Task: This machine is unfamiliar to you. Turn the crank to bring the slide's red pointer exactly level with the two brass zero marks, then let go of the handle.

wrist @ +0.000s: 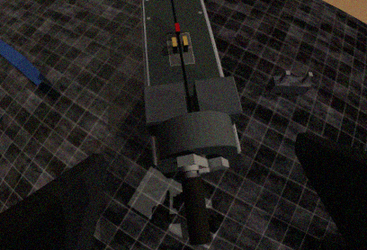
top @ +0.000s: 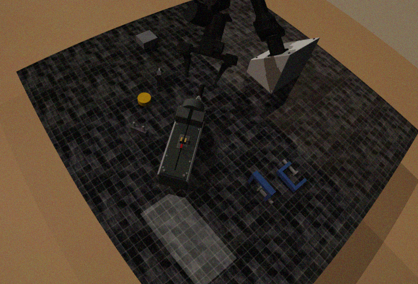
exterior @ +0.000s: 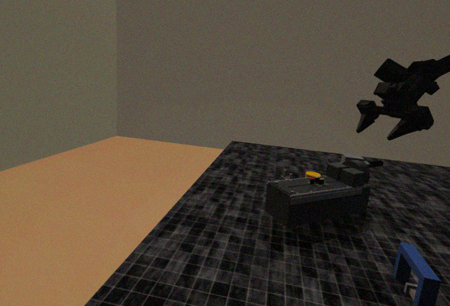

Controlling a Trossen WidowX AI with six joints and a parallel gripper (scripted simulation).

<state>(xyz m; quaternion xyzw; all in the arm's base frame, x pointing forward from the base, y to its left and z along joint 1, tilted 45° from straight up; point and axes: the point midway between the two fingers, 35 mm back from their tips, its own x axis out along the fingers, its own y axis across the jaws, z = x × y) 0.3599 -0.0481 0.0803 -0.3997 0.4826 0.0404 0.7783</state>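
The dark machine (top: 172,162) (exterior: 320,206) (wrist: 157,65) stands on the tiled mat. Its red pointer (top: 181,146) (exterior: 312,181) (wrist: 177,27) sits in the slot, off the level of the two brass marks, on the side away from the crank. One brass mark (top: 185,140) (wrist: 185,41) and the other brass mark (top: 181,139) (wrist: 174,42) flank the slot. The black crank handle (top: 201,91) (exterior: 376,163) (wrist: 196,213) sticks out at the hub end. My gripper (top: 202,79) (exterior: 374,134) (wrist: 200,147) is open and empty, above the handle and apart from it.
A yellow disc (top: 144,98) (exterior: 312,174), a small grey bracket (top: 138,127) (wrist: 292,83) and a grey box (top: 146,38) stand beside the machine. Blue brackets (top: 264,183) (exterior: 417,262) (wrist: 18,60) lie on its other side. A white wedge block (top: 263,68) stands under the arm's base.
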